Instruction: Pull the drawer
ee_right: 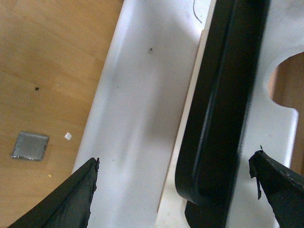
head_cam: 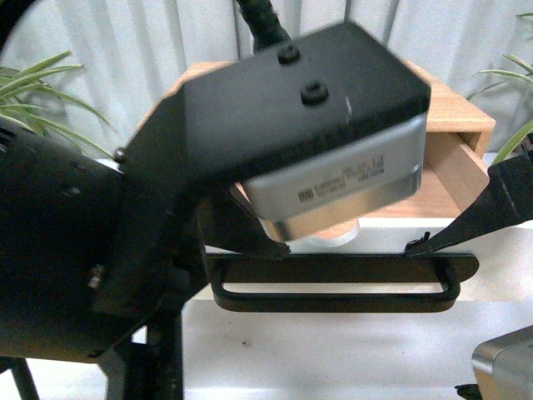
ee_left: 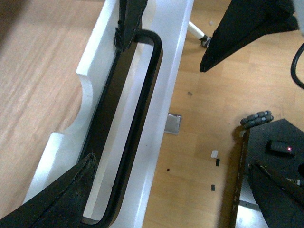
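The drawer stands partly out of the wooden cabinet [head_cam: 454, 117], its light wood side [head_cam: 456, 171] showing. Its white front [ee_left: 95, 61] has a semicircular notch [ee_left: 71, 114] and a long black bar handle [head_cam: 333, 287] on a black backplate. My left gripper [ee_left: 173, 190] is open across one end of the handle [ee_left: 142, 109], one fingertip [ee_left: 83, 168] over the backplate. My right gripper [ee_right: 175, 190] is open around the other end of the handle [ee_right: 218, 109]. Neither gripper closes on the bar. In the front view the left arm hides much of the drawer.
A plain white tabletop [ee_right: 137, 118] lies below the drawer. The wooden floor carries a small metal plate [ee_left: 173, 124] and a black wheeled base [ee_left: 275, 156]. Potted plants [head_cam: 33, 83] stand on both sides of the cabinet.
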